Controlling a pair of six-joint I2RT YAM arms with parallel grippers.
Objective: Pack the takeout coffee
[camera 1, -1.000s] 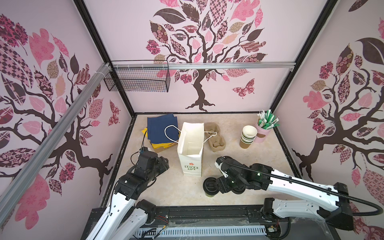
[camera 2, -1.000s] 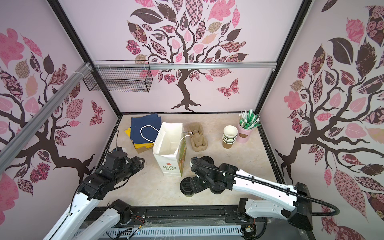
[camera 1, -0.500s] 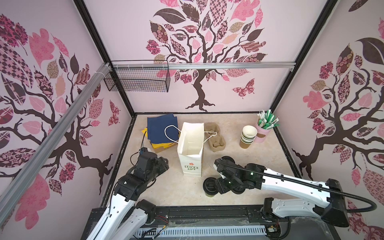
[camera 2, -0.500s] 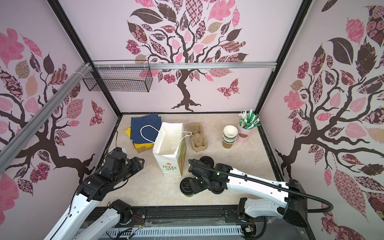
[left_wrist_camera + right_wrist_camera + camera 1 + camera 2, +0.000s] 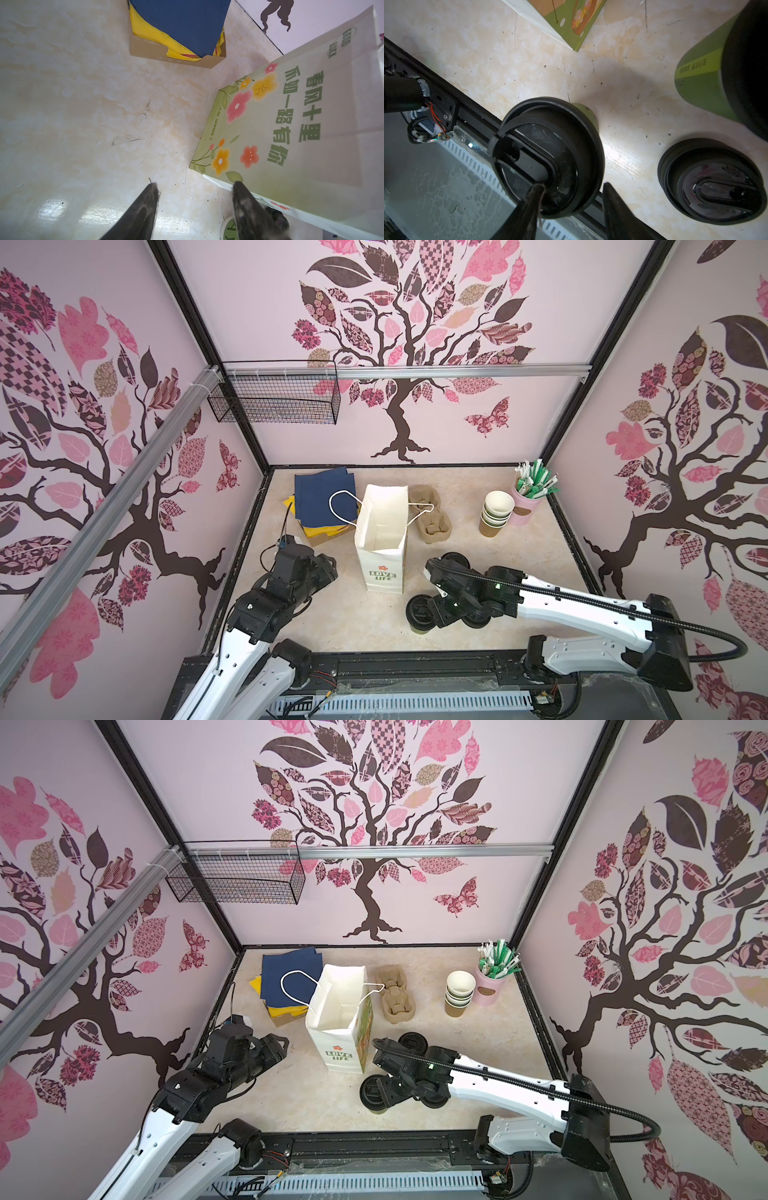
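Clerk: Item one, lidded cup (image 5: pixel 548 158), upright near the table's (image 5: pixel 353 626) front edge, just beside the open paper bag (image 5: pixel 380 531). Item two, second lidded cup (image 5: pixel 455 561), behind the right arm (image 5: pixel 561 601).

Checker: Grippers?

Clerk: Right gripper (image 5: pixel 573 185), fingers (image 5: pixel 529 207) apart, straddling item one's lid rim (image 5: pixel 593 133), nothing clamped. Left gripper (image 5: pixel 195 184), apart, empty, beside the bag. You want the fingers lower, on the paper wall; a rim pinch may pop the lid.
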